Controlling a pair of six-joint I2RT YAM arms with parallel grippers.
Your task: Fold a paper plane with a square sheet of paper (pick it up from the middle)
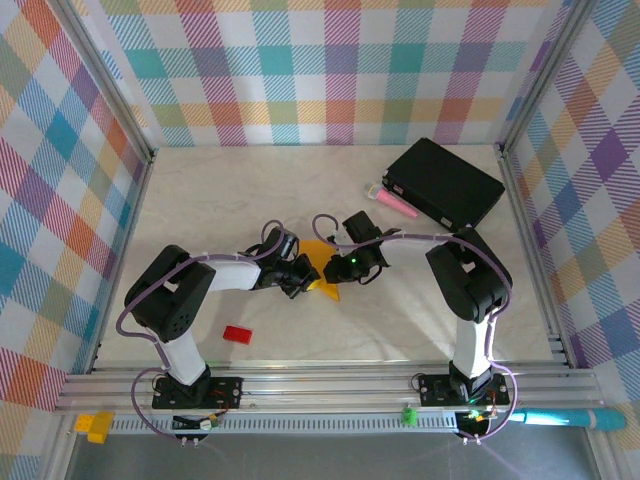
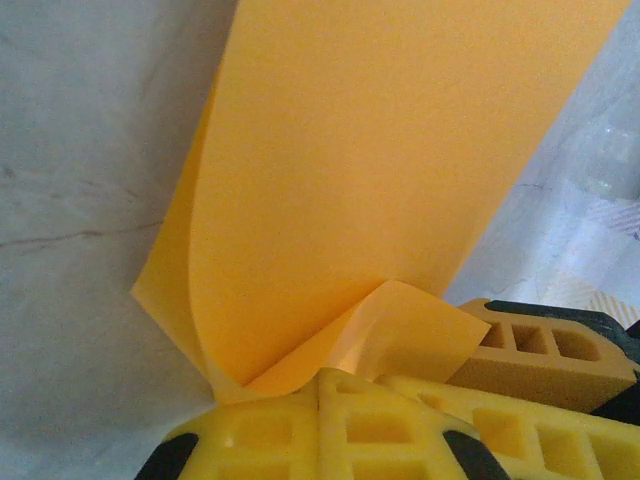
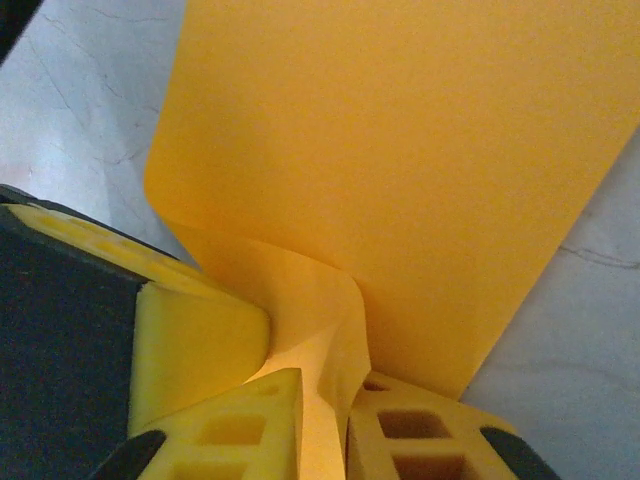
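Now | left pincer (image 2: pixel 320 392) pinching square sheet of paper (image 2: pixel 400 170) | right pincer (image 3: pixel 318 405) slightly parted around it

You have no text, label, brand, number or sign to read here. The square sheet of paper (image 2: pixel 400 150) shows you a plain orange-yellow face with nothing printed on it. The black box (image 1: pixel 445 182) on the worktop is too small in the top view for any marking to be made out.
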